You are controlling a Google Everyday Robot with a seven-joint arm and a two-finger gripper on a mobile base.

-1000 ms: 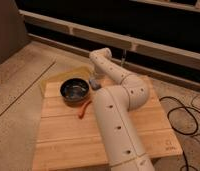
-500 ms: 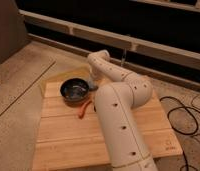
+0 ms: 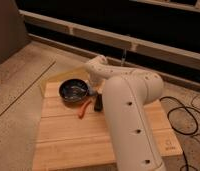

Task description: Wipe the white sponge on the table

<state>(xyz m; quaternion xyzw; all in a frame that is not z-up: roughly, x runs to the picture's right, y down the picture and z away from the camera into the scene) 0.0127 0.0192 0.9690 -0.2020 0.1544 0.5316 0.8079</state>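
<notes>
While the arm [image 3: 128, 115] bends forward, its pincer [image 3: 98, 104] is low over the table [image 3: 68, 140].

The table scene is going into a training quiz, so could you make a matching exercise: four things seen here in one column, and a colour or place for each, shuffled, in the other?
Things:
1. bowl
2. slim orange object
3. table
4. gripper

Descriptions:
A. light honey-coloured planks
B. dark and round, near the table's far left corner
C. low over the table, just right of the bowl
D. lying flat on the planks in front of the bowl

Pairs: 1-B, 2-D, 3-A, 4-C
</notes>
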